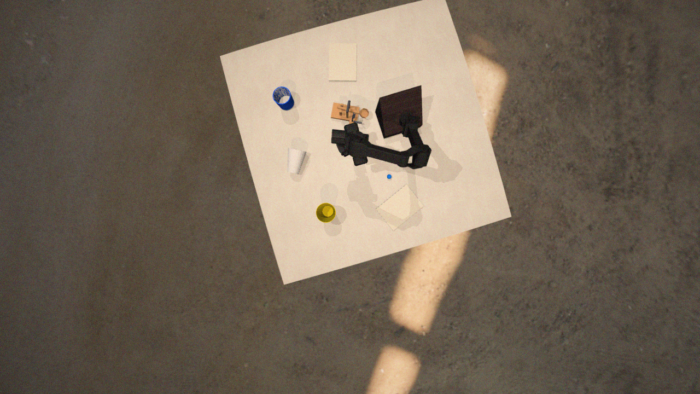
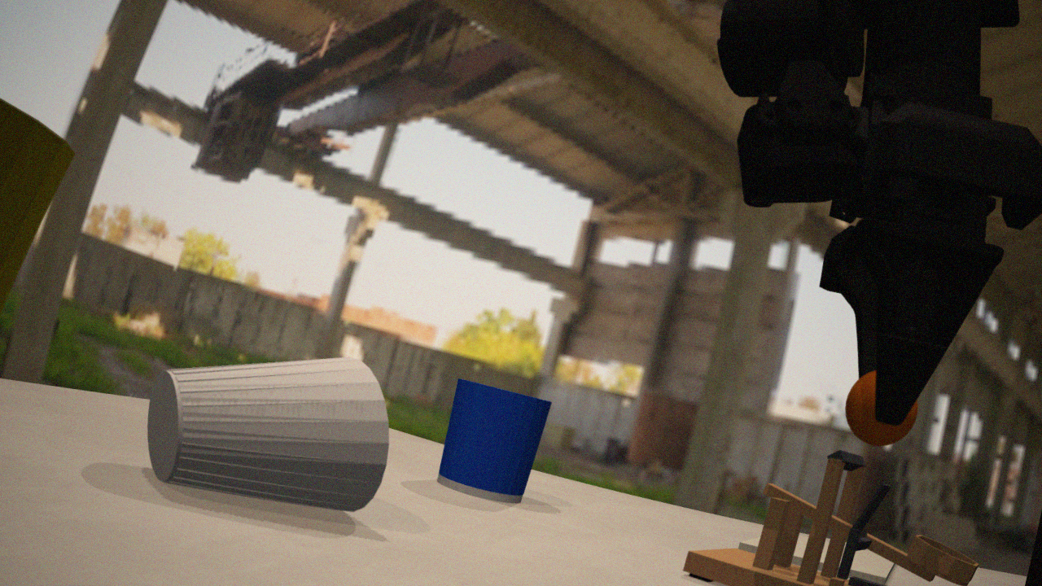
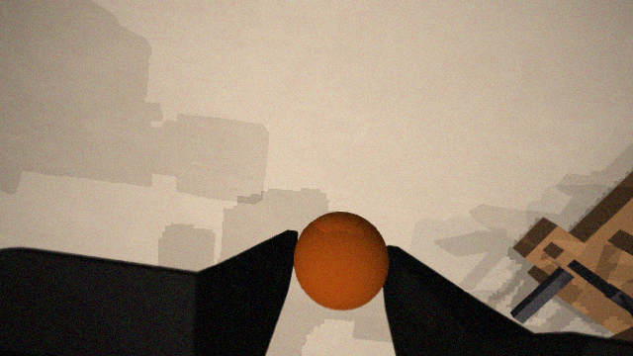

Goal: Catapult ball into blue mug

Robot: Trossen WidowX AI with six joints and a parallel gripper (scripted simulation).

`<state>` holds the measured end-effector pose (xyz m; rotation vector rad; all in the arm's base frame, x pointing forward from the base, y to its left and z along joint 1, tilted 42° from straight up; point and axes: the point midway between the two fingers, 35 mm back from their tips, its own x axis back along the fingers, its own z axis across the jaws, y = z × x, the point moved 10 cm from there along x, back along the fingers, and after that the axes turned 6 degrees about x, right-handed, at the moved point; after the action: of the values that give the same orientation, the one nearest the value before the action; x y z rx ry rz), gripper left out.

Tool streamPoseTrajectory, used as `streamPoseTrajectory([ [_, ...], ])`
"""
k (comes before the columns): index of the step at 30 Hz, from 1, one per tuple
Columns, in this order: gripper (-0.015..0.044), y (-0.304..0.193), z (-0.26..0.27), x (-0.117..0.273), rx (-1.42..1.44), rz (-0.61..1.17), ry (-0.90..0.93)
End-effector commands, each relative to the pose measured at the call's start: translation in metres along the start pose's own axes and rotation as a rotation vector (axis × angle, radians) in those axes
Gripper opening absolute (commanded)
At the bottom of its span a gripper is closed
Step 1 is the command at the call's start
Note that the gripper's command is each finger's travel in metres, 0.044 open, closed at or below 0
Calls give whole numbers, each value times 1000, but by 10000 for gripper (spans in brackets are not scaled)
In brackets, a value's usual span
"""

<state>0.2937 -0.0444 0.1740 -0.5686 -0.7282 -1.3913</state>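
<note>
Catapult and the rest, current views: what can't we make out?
- Catapult: cut off by the bottom edge in exterior, by the right edge in wrist.
- Orange ball: not visible in top, apparently hidden under the arm.
- Blue mug: inside hidden by its own wall in exterior.
- Yellow cup: mostly cut off by the left edge in exterior.
- Gripper: fingertips hidden beneath the arm in top.

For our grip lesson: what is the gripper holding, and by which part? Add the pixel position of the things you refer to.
An orange ball [image 2: 861,411] [image 3: 341,261], pinched on two opposite sides between the gripper's [image 2: 882,408] [image 3: 342,247] fingertips.
</note>
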Motion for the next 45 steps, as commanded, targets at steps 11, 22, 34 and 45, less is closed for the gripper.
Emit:
streamPoseTrajectory([
  [11, 0, -9, -46, 10, -113, 69, -11],
  [22, 0, -31, -112, -3, -274, 180, 12],
  [34, 0, -73, -174, -23, -424, 305, 83],
  [45, 0, -83, -184, -42, -450, 330, 104],
])
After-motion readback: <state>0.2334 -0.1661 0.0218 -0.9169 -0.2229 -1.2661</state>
